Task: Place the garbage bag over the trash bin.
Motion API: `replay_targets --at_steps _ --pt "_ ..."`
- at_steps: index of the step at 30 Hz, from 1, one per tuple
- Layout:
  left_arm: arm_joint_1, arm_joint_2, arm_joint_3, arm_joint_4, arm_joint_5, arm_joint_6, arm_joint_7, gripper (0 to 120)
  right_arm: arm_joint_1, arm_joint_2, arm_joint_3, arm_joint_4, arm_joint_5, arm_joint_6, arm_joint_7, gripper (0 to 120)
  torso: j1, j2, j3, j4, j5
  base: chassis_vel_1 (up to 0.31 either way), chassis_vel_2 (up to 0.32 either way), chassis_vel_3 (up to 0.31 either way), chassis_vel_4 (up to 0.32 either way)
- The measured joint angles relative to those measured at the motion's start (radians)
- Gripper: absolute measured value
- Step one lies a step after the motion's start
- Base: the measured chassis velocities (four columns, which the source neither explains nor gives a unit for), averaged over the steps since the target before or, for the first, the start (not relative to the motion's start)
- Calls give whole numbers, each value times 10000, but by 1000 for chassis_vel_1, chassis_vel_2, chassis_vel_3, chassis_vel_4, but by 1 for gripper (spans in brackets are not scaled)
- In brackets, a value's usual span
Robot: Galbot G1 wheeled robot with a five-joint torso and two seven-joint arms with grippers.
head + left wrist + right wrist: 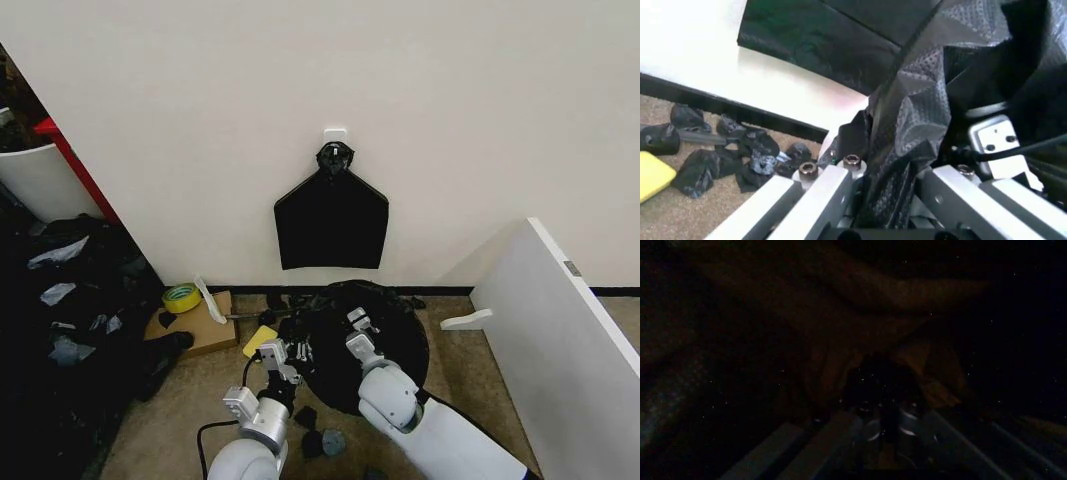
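Nearest, the left tool [292,352] has its fingers closed on a fold of the black garbage bag [385,335]. Just beside it, the right tool [357,322] reaches into the bag; its grip cannot be told. The bag covers the trash bin just ahead, between both tools, below the wall.

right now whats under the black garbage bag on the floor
The garbage bag drapes over a round shape by the wall, the left gripper at its left edge, the right one reaching into its middle. The bin presumably beneath is fully covered. The left gripper pinches bag film.
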Motion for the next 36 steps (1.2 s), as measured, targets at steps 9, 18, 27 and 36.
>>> replay_targets --at_steps 9,18,27,36 --pt "-92 53 -47 104 -40 -12 -15 1 -593 -405 -286 1038 578 3387 -1431 13 0 0 0 2 -4 0 0 0 0" --pt "-320 127 -198 231 -182 -16 -56 1 -1652 -1198 44 1892 -46 6514 -3044 46 0 0 0 -1 1 0 0 0 0" --pt "-568 283 -425 610 249 -458 74 1 -3022 -2468 1050 2816 -343 10143 -5304 80 -2 0 0 -3 0 0 0 0 0" --pt "-744 800 -582 2786 3151 -3858 1650 1 -2502 -3282 2767 3640 3996 11728 -8867 100 -1 0 1 2 -2 0 0 0 0"
